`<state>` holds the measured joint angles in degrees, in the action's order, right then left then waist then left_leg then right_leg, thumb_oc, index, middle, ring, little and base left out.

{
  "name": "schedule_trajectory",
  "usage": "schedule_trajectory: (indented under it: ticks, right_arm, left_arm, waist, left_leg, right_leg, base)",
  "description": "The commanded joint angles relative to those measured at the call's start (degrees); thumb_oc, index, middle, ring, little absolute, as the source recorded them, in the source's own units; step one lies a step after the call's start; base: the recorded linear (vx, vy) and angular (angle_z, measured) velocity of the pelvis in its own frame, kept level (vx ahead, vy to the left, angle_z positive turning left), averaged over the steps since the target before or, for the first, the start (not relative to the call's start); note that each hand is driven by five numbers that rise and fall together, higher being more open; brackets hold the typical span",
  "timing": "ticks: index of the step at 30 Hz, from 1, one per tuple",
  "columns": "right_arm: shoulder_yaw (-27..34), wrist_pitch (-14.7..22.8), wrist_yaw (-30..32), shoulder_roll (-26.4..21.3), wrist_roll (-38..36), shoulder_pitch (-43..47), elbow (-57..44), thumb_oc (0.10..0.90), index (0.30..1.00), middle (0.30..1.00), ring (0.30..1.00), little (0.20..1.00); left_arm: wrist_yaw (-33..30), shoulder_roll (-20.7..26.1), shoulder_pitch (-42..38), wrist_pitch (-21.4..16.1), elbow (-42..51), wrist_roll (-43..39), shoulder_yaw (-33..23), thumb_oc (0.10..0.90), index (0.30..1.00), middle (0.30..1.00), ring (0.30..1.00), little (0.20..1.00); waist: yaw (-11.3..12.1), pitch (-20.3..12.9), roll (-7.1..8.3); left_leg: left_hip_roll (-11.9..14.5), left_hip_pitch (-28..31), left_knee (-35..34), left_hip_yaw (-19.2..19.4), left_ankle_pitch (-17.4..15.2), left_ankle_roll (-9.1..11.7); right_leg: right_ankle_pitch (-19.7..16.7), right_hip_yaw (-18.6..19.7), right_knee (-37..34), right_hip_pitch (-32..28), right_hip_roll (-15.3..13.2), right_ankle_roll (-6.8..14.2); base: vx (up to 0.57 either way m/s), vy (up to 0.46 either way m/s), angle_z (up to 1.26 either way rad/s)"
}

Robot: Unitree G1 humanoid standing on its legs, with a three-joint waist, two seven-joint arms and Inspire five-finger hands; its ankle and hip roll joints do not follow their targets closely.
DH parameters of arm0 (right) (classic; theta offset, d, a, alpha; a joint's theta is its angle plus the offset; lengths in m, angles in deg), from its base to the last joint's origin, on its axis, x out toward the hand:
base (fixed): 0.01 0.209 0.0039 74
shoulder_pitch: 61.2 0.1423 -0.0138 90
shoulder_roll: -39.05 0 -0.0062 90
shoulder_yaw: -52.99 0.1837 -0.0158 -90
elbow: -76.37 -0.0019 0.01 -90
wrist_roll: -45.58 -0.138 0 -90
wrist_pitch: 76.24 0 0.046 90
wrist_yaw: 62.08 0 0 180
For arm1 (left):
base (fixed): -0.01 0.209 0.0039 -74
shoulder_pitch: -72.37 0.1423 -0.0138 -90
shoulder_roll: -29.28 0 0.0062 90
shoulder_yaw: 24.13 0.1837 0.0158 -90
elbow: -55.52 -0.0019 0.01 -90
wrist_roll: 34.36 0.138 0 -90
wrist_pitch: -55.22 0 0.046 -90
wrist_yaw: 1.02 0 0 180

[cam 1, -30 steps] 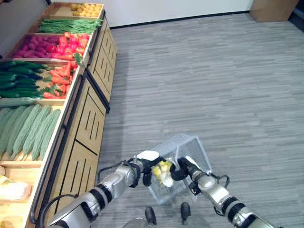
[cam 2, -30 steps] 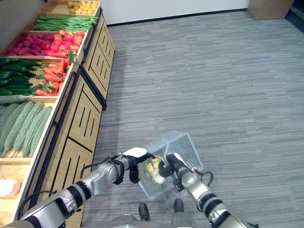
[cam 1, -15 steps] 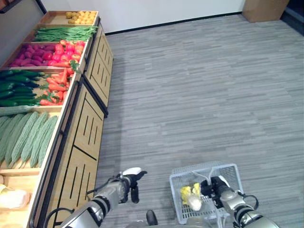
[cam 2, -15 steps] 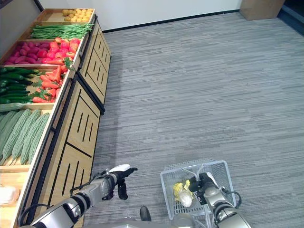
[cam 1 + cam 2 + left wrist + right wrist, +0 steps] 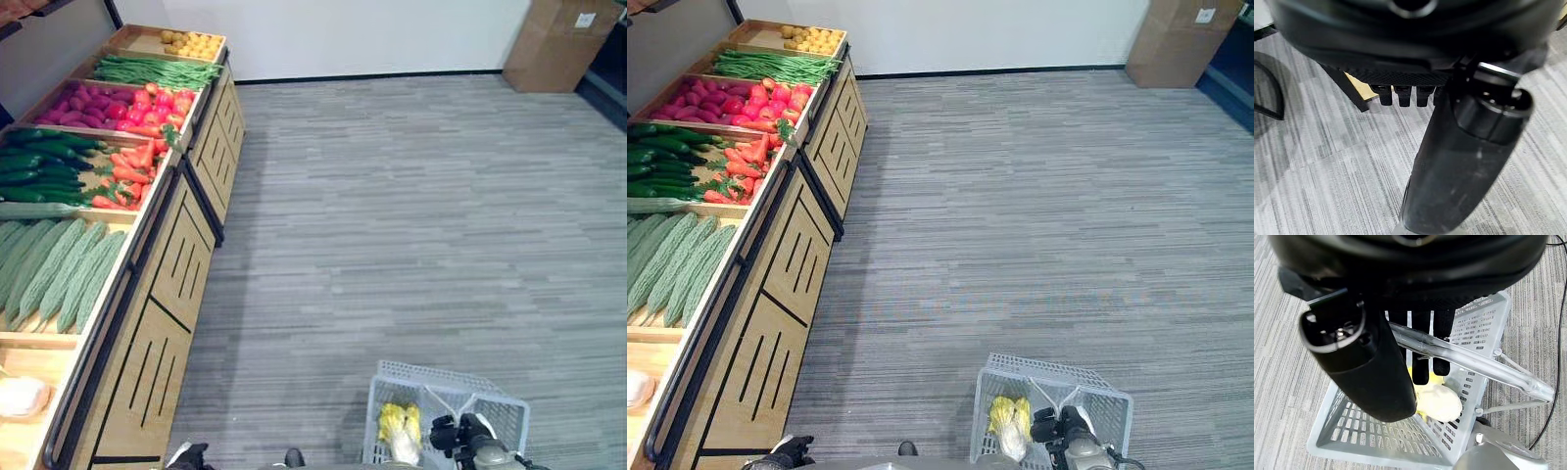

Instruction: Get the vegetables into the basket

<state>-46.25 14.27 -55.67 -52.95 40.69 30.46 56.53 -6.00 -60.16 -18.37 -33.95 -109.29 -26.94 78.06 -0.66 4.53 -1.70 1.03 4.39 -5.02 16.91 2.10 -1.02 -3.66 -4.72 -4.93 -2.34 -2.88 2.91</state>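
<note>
A white plastic basket (image 5: 443, 375) hangs low at my right side, over the grey floor. A yellow-green cabbage (image 5: 400, 427) lies inside it, pale and leafy in the right wrist view (image 5: 1439, 402). My right hand (image 5: 458, 435) is shut on the basket's clear handle (image 5: 1469, 361), with its fingers (image 5: 1421, 350) curled over the bar. My left hand (image 5: 188, 457) sits at the bottom edge beside the wooden stand, holding nothing. In the left wrist view its fingers (image 5: 1400, 95) hang relaxed above bare floor.
A long wooden produce stand (image 5: 171, 284) runs along my left. Its bins hold bitter gourds (image 5: 59, 269), cucumbers (image 5: 34, 166), carrots (image 5: 132, 166), tomatoes (image 5: 147, 103), green beans (image 5: 157, 70) and potatoes (image 5: 191, 44). A cardboard box (image 5: 563, 44) stands far right.
The camera has tilted up. My left hand left the basket and dropped to the bottom edge. The basket, earlier tilted in front of me, swung to my right and hangs level.
</note>
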Motion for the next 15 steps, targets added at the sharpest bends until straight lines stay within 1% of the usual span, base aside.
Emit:
schedule_trajectory:
  ticks: [1, 3, 6, 12, 15]
  right_arm:
    - [-1.18, -0.31, 0.29, -1.64, 2.71, 0.79, 3.5, 0.4, 0.3, 0.3, 0.3, 0.3]
    - [-0.94, -0.34, 0.5, -0.97, 2.43, 0.62, 4.25, 0.4, 0.3, 0.3, 0.3, 0.3]
    - [-1.03, -0.39, 0.35, -0.05, 2.42, -0.13, 4.78, 0.4, 0.3, 0.3, 0.3, 0.3]
    - [-1.82, -0.79, 0.39, 0.67, 3.82, -0.66, 6.7, 0.4, 0.3, 0.3, 0.3, 0.3]
    - [-2.12, -0.76, 0.43, 0.79, 4.12, -0.68, 6.68, 0.4, 0.3, 0.3, 0.3, 0.3]
  left_arm:
    - [-2.1, -0.01, -4.66, -0.19, -2.83, -2.34, -2.66, 0.9, 1.0, 1.0, 1.0, 1.0]
    - [-2.35, -0.58, -4.03, 0.09, -3.52, -4.33, -4.11, 0.9, 1.0, 1.0, 1.0, 1.0]
    - [-2.68, -1.25, -3.43, -0.02, -3.58, -4.94, -4.66, 0.9, 1.0, 1.0, 1.0, 1.0]
    - [-2.83, -1.64, -3.58, -0.62, -2.16, -4.82, -3.21, 0.9, 1.0, 1.0, 1.0, 1.0]
    - [-2.99, -1.77, -4.04, -0.8, -1.6, -5.0, -2.55, 0.9, 1.0, 1.0, 1.0, 1.0]
  waist:
    - [0.72, 0.96, 1.47]
    - [0.82, 0.88, 1.6]
    - [0.8, 0.84, 1.64]
    - [0.82, 1.09, 1.93]
    - [0.74, 1.15, 1.89]
  left_leg:
    - [-0.4, -0.03, 3.94, -1.74, -6.11, 0.57]
    - [-0.41, -0.11, 3.81, -1.84, -6.02, 0.58]
    - [-0.48, -0.06, 3.42, -1.92, -5.83, 0.54]
    - [-0.61, -0.22, 3.14, -2.17, -5.79, 0.35]
    - [-0.9, -0.27, 1.19, -2.39, -4.75, 0.31]
  right_leg:
    - [3.56, -2.75, 3.06, 1.49, -2.72, 1.74]
    - [3.51, -2.79, 2.97, 1.59, -2.67, 1.75]
    - [3.48, -2.81, 2.91, 1.63, -2.6, 1.75]
    - [3.39, -2.89, 3.09, 1.95, -2.67, 1.93]
    - [2.89, -3.13, 2.86, 2.48, -2.75, 2.17]
  base:
    - [0.0, 0.0, 0.0]
    - [0.0, 0.0, 0.0]
    - [0.0, 0.0, 0.0]
    - [0.0, 0.0, 0.0]
    - [-0.01, 0.01, 0.0]
